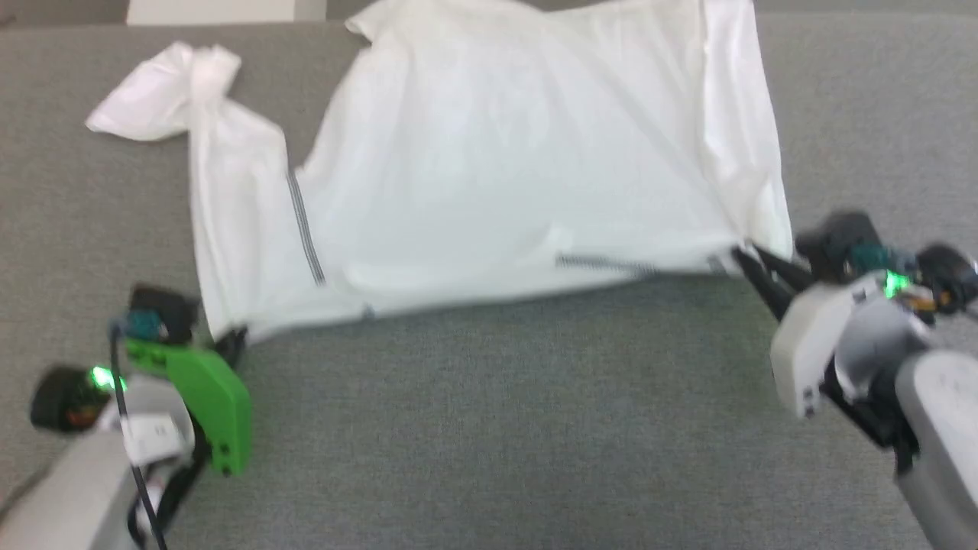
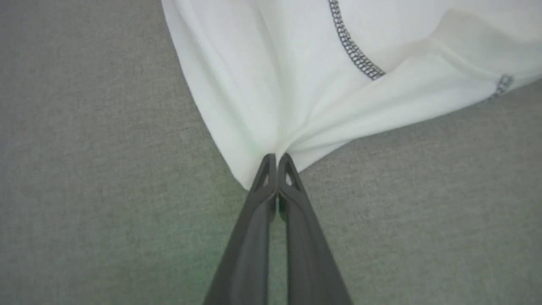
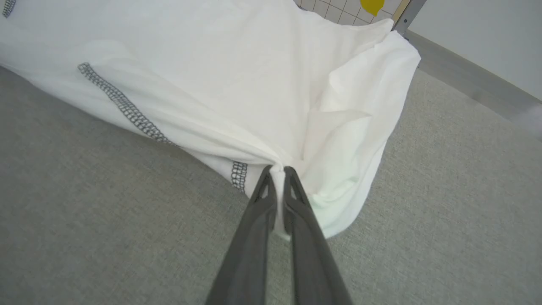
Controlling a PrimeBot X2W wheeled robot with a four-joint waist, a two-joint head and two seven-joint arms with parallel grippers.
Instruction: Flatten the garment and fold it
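Grey surface (image 1: 489, 420), garment (image 1: 497, 153) taut between left gripper (image 2: 277, 159) and right gripper (image 3: 279, 170)

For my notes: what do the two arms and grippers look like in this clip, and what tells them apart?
The left gripper has a bright green housing, a black cable and a white label; the right gripper has a pale grey housing. Both have grey forearms, a green light and long dark fingers tapering to tips with triangular cut-outs.
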